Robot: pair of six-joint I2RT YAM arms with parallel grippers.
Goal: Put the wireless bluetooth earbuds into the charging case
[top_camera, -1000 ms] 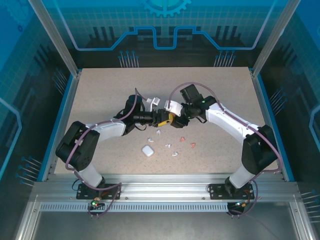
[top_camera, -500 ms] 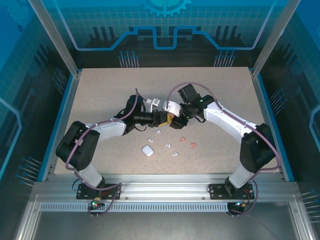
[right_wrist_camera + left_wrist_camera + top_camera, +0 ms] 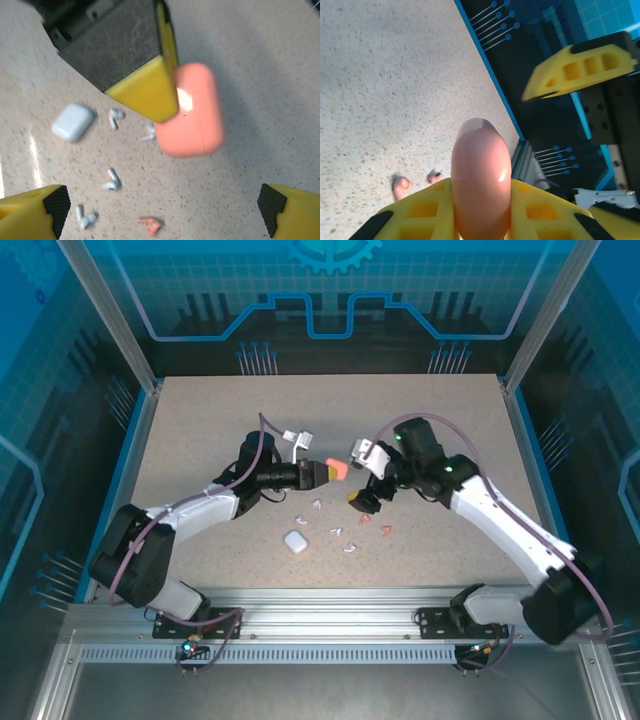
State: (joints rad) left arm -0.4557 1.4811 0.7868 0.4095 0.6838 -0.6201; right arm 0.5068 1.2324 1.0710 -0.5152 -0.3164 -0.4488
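The left tool (image 3: 325, 472) was clamped on a salmon-pink case (image 3: 338, 469), holding it above the middle of the surface (image 3: 200, 430). In the left wrist view the case sat between two yellow fingers, its lower end cut off by the frame edge. Whether its lid was shut was hard to make out.

The right tool (image 3: 162, 207) stood wide with nothing between its fingers, their tips cropped at the bottom corners of the right wrist view. From above it lay just beside the pink case and apart from it, and its fingers were hard to make out there.

On the surface below lay a white case (image 3: 295, 540), several scattered white earbuds (image 3: 317, 505) and two pink earbuds (image 3: 366, 519). All the earbuds were outside the cases and too small to show detail from above.
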